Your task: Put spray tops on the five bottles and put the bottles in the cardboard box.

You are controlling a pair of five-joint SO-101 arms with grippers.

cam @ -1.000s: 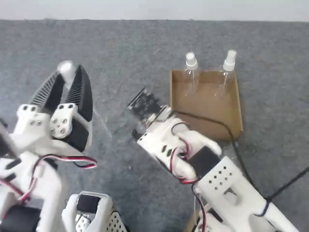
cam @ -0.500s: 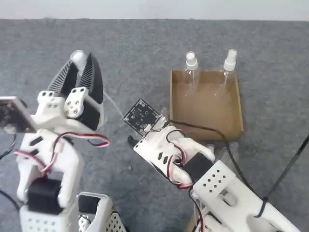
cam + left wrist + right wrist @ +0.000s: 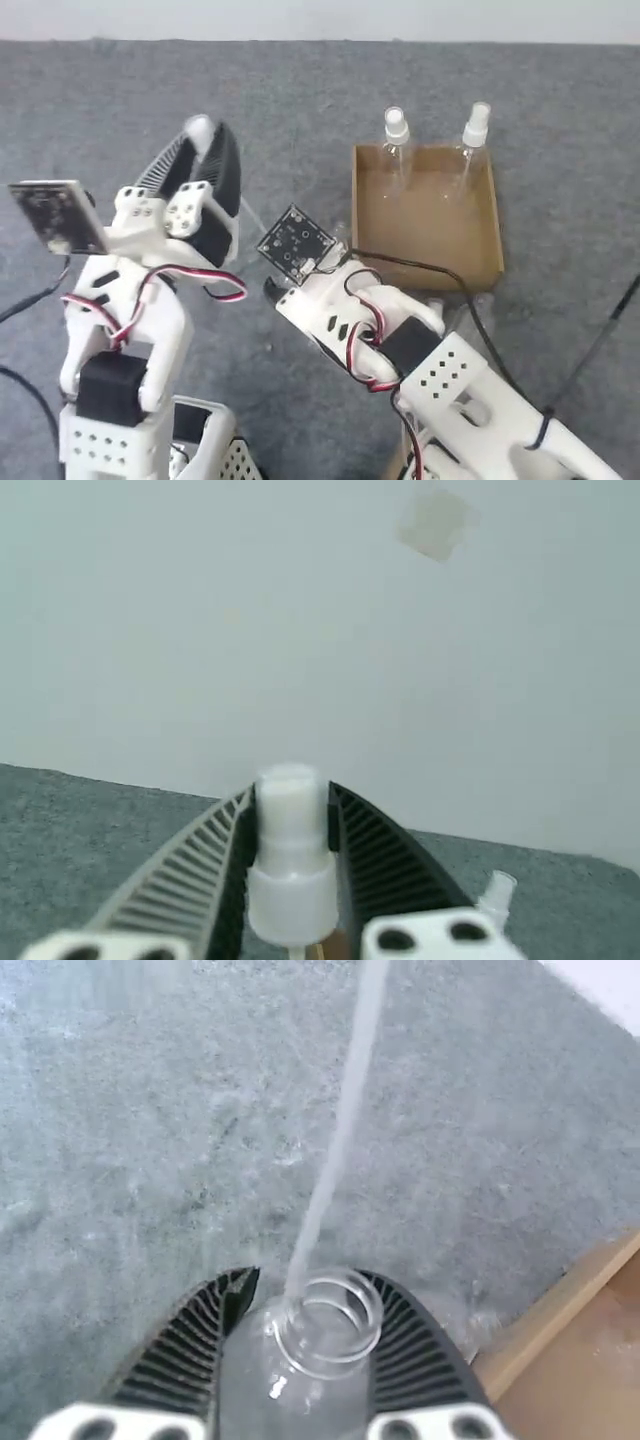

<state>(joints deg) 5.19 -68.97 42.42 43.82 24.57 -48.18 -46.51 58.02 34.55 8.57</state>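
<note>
Here, the spray top [image 3: 290,860] sits pinched inside the left claw [image 3: 290,800].

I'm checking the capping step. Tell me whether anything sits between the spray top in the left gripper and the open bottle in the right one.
Nothing visible does. The spray top, clamped in the left gripper, trails its tube freely to the open mouth of the bottle in the right gripper.
</note>
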